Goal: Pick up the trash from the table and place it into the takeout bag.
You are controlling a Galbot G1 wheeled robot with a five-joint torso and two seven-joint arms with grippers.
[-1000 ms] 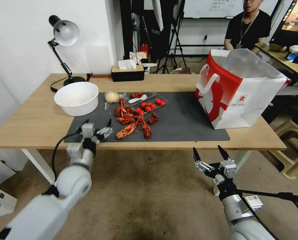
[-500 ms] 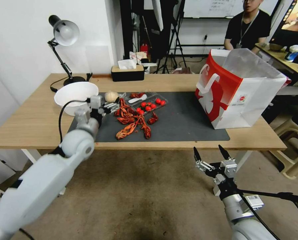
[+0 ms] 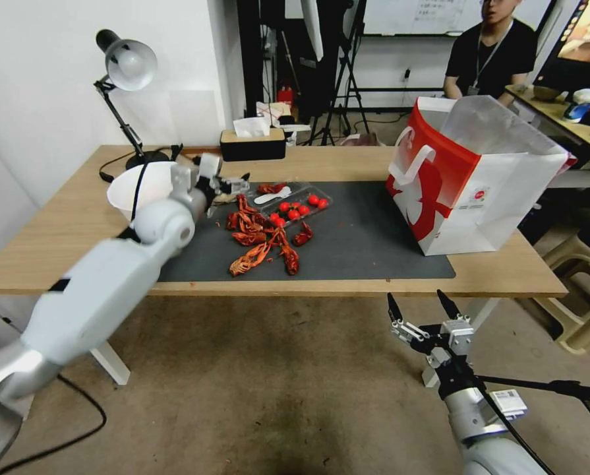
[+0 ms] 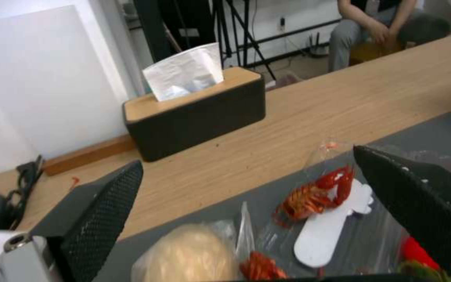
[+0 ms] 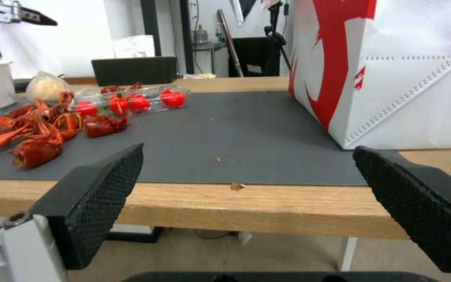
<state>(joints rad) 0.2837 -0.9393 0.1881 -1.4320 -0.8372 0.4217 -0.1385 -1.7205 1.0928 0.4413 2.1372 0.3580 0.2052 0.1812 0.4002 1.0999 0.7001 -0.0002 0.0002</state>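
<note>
From the head view, the left gripper (image 3: 232,185) hangs over the far left corner of the dark mat (image 3: 374,244) on the table (image 3: 57,244), fingers spread and holding nothing, just beside the white bowl (image 3: 126,191). The crayfish shells (image 3: 262,237) lie in one loose heap on the mat, with one clear tray (image 3: 295,201) of red tomatoes behind them. The takeout bag (image 3: 466,178) stands open at the right end, well apart from the heap. The right gripper (image 3: 423,310) waits below the table's front edge, also spread and empty.

In the left wrist view, a pale round lump in clear wrap (image 4: 194,254) sits between the open fingers, near a white flat spoon (image 4: 330,223) and one shell. It looks soft and light; the wrap is probably slippery, so gripping the lump's middle seems best.

In the right wrist view, the shells look brittle and spiky, best pinched across the body.
</note>
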